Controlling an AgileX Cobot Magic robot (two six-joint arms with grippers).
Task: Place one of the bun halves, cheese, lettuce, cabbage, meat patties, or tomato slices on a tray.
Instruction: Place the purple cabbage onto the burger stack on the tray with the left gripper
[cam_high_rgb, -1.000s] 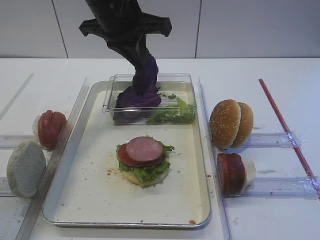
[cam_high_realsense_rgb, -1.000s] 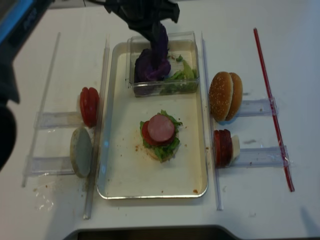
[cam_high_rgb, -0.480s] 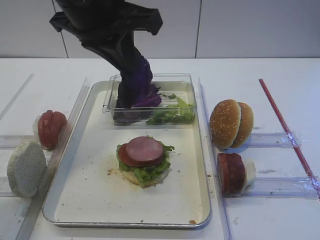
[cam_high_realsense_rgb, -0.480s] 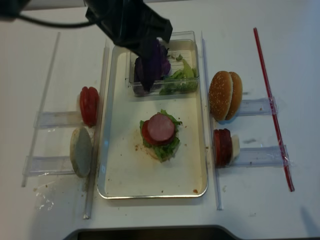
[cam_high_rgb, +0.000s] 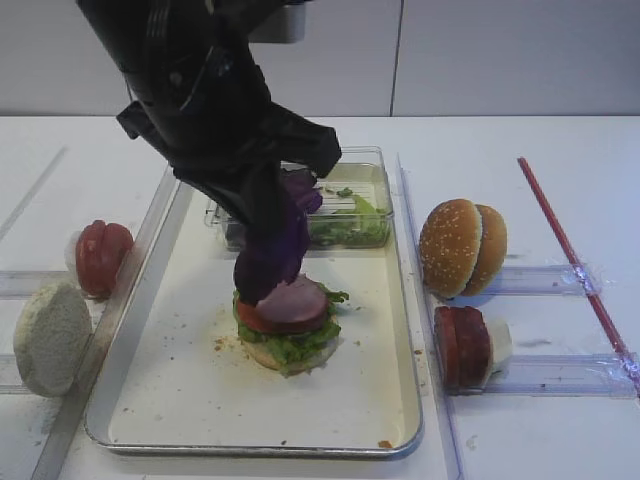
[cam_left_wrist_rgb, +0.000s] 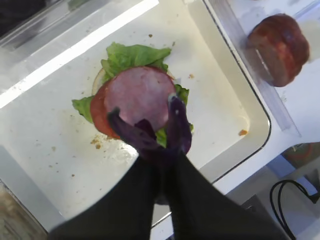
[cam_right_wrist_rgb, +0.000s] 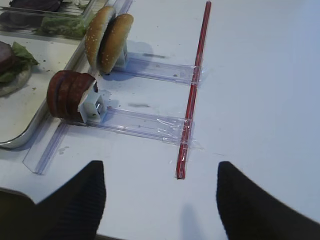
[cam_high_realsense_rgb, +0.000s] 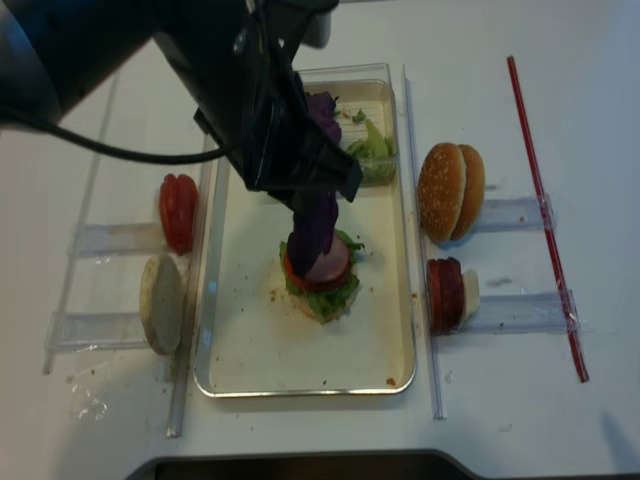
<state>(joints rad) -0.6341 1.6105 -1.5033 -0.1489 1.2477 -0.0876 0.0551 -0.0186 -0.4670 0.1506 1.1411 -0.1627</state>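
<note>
Hanging straight down from your left gripper, which is clamped on it, the purple cabbage dangles just above the meat patty topping the stack on the tray, so you only lower.

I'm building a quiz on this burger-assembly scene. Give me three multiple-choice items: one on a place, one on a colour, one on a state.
1. Where is the purple cabbage?
A. in the left gripper, over the stack
B. on the table
C. on the sesame buns

2. What colour is the meat slice topping the stack?
A. green
B. pale pink
C. white

3. How is the right gripper?
A. shut on a bun
B. shut on the red rod
C. open, empty

Answers: A, the left wrist view shows cabbage pinched above the meat. B, it is pink there. C, its fingers stand apart above bare table.
</note>
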